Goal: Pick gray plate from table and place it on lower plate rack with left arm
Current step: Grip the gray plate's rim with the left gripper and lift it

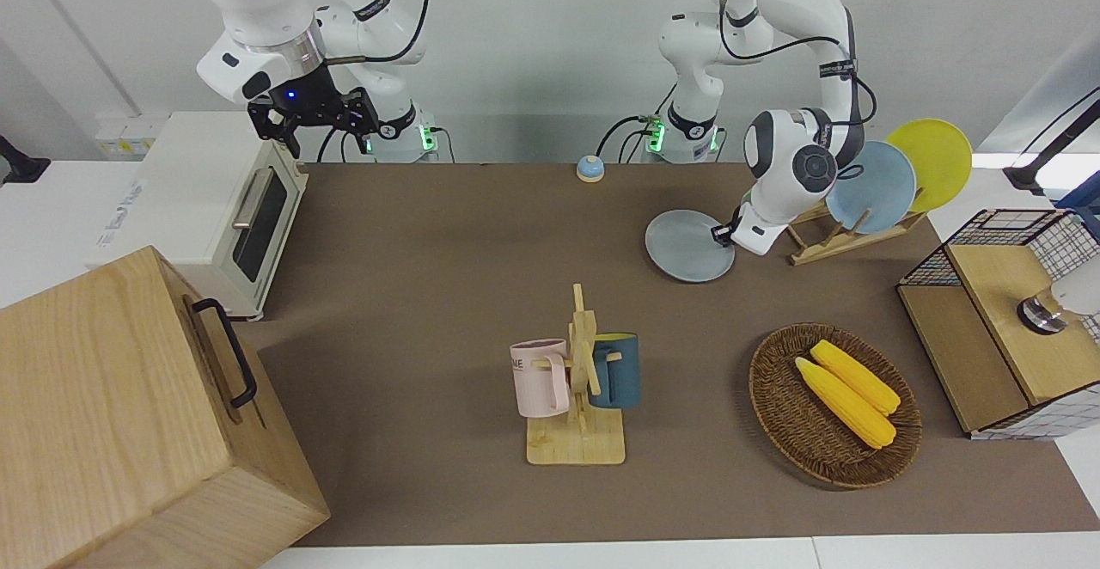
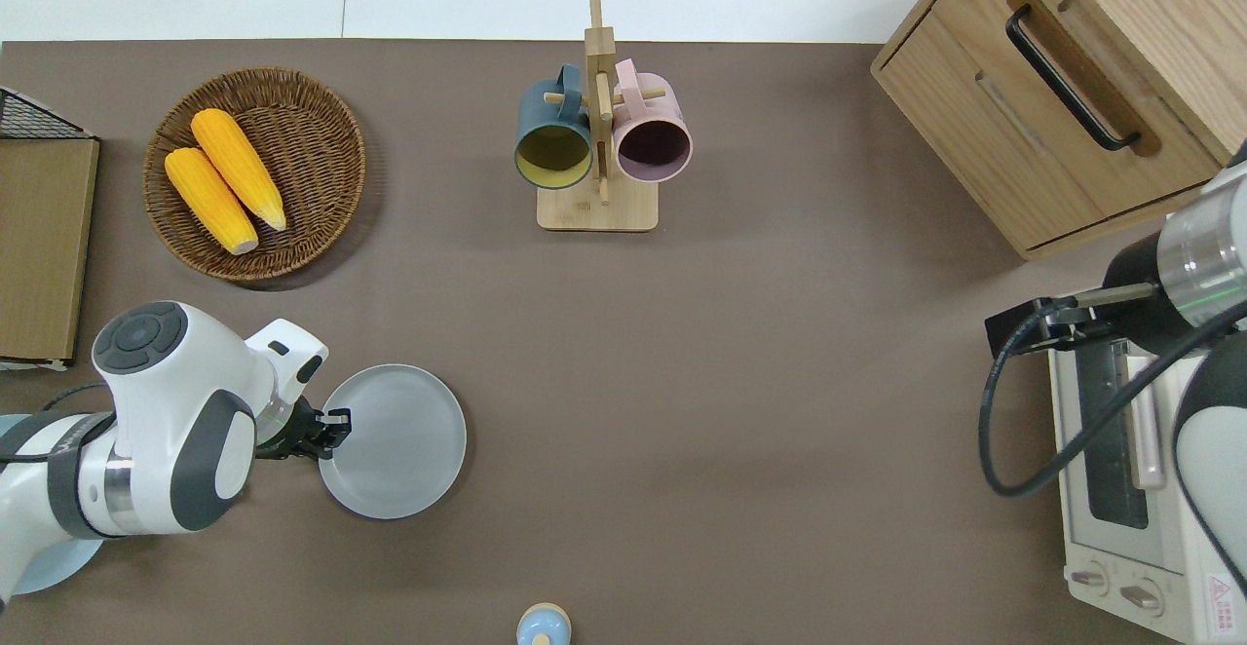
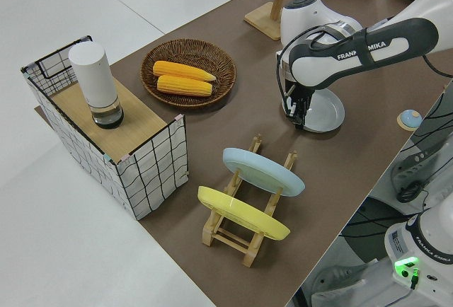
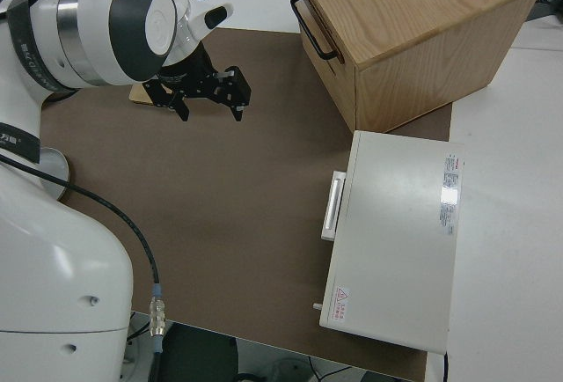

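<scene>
Fingertips of my left gripper (image 2: 336,425) sit at the rim of the gray plate (image 2: 395,440), on the edge toward the lower plate rack (image 1: 846,238). Whether they are pinching the rim yet, I cannot tell; probably straddling it. Plate lies flat on the table (image 2: 740,382), close by the rack, which already carries the light blue plate (image 1: 872,186) and yellow plate (image 1: 932,161). Judged rigid, light, smooth-glazed, so slippery and chip-prone: take the raised rim only. Right arm parked.

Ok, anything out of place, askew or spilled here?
Nothing stands out. The gray plate lies flat on the table with the left gripper at its rim. The blue plate and yellow plate sit slanted in the rack, as intended.
</scene>
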Motion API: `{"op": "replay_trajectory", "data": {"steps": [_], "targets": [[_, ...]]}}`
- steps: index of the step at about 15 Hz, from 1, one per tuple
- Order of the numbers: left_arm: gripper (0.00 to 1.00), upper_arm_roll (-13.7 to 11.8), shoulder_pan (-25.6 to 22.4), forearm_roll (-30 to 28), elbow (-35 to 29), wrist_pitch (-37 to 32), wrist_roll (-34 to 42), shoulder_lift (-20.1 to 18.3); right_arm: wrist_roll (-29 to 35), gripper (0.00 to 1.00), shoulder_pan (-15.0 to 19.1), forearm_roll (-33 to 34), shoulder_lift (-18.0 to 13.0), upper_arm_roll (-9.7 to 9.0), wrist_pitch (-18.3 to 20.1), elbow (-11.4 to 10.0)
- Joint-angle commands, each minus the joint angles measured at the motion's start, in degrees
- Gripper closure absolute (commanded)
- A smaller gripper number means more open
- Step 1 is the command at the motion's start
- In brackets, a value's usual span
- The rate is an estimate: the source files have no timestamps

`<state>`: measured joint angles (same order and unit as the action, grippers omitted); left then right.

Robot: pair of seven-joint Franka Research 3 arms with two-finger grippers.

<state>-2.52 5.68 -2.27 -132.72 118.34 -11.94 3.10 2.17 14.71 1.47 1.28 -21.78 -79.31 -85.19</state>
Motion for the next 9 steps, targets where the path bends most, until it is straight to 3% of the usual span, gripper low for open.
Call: {"op": "replay_trajectory", "data": {"steps": [1,5,9], "targets": [[1.00,-1.43,0.39,1.29,5.60,-7.30,-0.54,-0.54,0.73,0.017,1.47,0.47,-0.14,-1.34,0.82,0.55],[1.00,-1.96,0.30,4.37,11.07,-14.88,-0.72,-1.95,0.73,0.017,1.47,0.38,-0.14,-1.34,0.82,0.55],[1.00,-2.40,0.39,10.95,16.25,-21.91,-0.89,-2.75,0.73,0.017,1.47,0.38,-0.14,-1.34,0.82,0.55]]}}
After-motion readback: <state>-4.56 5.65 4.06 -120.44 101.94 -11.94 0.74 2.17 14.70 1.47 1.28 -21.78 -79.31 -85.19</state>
